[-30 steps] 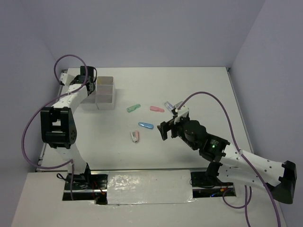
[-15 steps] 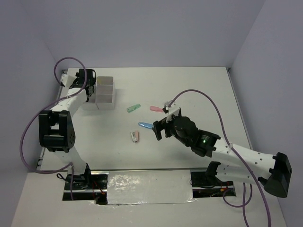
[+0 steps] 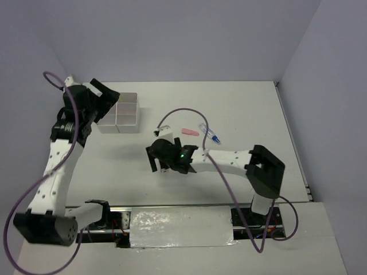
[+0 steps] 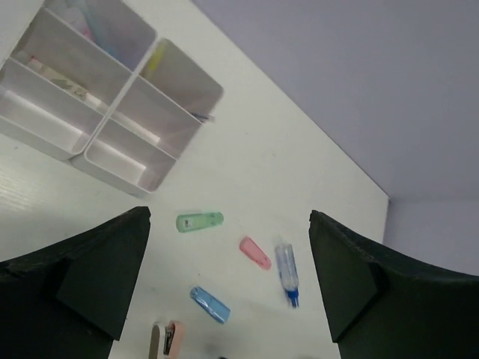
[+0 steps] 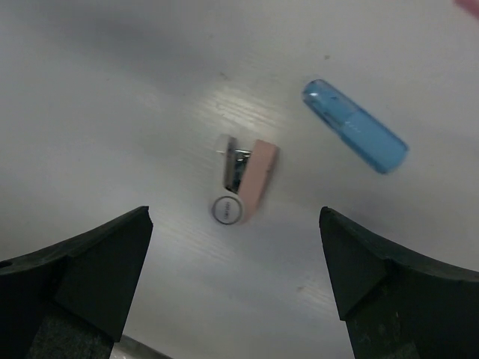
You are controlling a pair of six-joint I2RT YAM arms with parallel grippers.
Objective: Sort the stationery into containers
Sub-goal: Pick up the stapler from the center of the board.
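Observation:
The containers (image 4: 120, 112), a whitish block of six compartments (image 3: 127, 116), stand at the far left with a few pieces of stationery inside. Loose on the table lie a green stick (image 4: 199, 221), a pink stick (image 4: 255, 253) (image 3: 190, 132), a clear blue-tipped pen (image 4: 287, 271) (image 3: 210, 134), a blue stick (image 4: 209, 304) (image 5: 355, 136) and a small pink stapler-like piece (image 5: 243, 187). My left gripper (image 4: 228, 239) (image 3: 109, 97) hangs open and empty, high beside the containers. My right gripper (image 5: 234, 224) (image 3: 157, 162) is open just over the pink stapler-like piece, touching nothing.
In the top view my right arm (image 3: 223, 159) stretches leftward across the table's middle and hides the blue stick and the green stick. The purple walls close in the table at the back and on both sides.
My left gripper has opened and risen away from the containers. My right arm has swung left from near the clear pen to above the pink stapler-like piece, staying open.

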